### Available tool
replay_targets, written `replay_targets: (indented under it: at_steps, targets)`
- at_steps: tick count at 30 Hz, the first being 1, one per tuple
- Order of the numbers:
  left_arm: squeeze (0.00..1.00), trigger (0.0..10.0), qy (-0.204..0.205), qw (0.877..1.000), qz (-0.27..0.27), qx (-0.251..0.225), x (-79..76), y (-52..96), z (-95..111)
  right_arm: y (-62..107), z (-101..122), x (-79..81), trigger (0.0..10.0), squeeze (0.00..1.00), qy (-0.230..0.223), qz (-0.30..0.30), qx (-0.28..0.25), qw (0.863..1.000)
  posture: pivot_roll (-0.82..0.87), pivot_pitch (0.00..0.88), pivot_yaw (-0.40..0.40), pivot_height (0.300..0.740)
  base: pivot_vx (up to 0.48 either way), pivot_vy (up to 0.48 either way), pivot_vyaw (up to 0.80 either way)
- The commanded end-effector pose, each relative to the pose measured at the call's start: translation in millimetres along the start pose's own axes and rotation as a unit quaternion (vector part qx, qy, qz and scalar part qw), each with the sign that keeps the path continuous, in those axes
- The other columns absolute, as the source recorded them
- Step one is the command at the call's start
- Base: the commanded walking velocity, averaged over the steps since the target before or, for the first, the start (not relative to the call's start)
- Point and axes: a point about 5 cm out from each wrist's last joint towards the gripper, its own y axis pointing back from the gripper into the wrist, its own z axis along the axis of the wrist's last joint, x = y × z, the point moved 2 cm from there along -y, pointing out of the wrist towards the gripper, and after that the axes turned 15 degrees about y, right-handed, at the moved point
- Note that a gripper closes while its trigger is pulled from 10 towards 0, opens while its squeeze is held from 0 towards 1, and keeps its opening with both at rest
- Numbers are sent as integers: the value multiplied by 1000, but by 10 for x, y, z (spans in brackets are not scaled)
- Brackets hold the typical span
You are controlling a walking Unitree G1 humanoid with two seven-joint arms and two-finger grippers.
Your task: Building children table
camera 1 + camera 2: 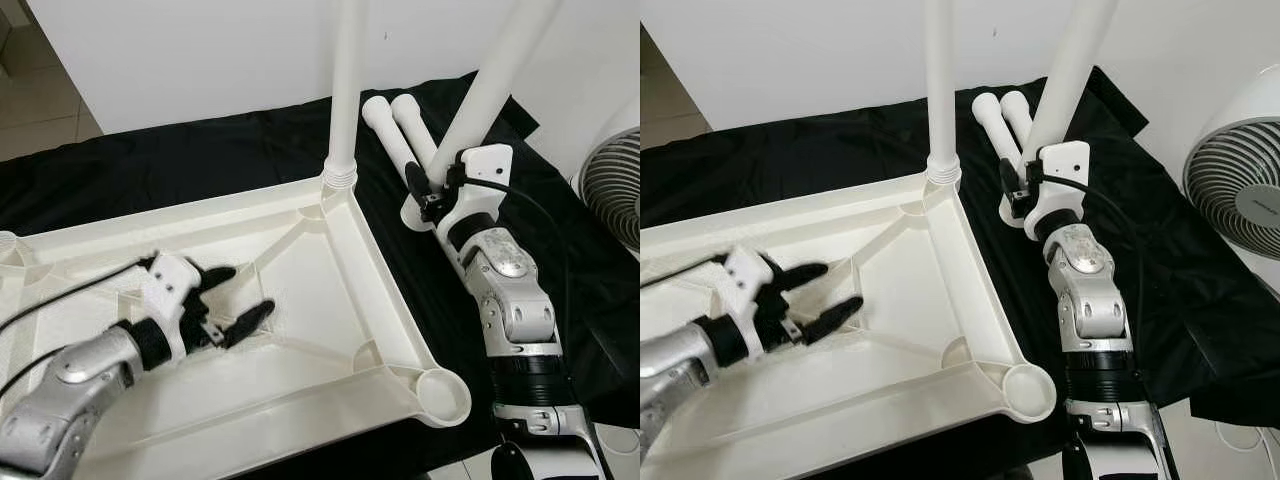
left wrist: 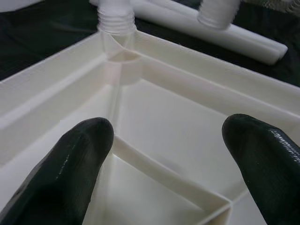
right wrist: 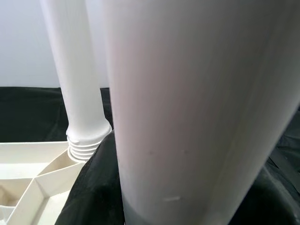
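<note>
Fitting legs: the right gripper (image 1: pixel 432 187) clasps a loose leg (image 1: pixel 492 82), tilted, the upturned tabletop (image 1: pixel 330 300) beside it. The left gripper (image 1: pixel 233 297), fingers spread, moves inside. Next, seat that leg in the near corner socket (image 1: pixel 443 393).

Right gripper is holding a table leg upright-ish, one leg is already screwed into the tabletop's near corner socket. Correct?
Not quite. The screwed-in leg stands in the far corner of the tabletop, as the left eye view shows; the near corner socket is empty. The right gripper does hold a tilted leg.
</note>
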Motion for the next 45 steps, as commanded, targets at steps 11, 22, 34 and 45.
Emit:
replay_targets:
  at_steps: [11, 22, 34, 45]
  targets:
    - [0, 10000, -41, 985, -91, 137, -304, -105, -500, 15, 6, 34, 10000, 0, -3, 1, -8, 1000, -58, 130, 73, 740, 0, 0, 0]
    - [0, 10000, -67, 989, 12, 130, 33, -288, -466, 36, 5, 22, 10000, 0, -3, -5, -8, 1000, -76, 122, 88, 740, 0, 0, 0]
    - [0, 10000, -96, 986, 84, 103, 359, -459, -295, 48, 3, 45, 10000, 0, -11, -10, -8, 1000, -81, 124, 100, 740, 0, 0, 0]
    - [0, 10000, -98, 985, 106, 91, 473, -556, -201, 83, -3, 37, 10000, 0, -15, -18, -5, 1000, -82, 135, 111, 740, 0, 0, 0]
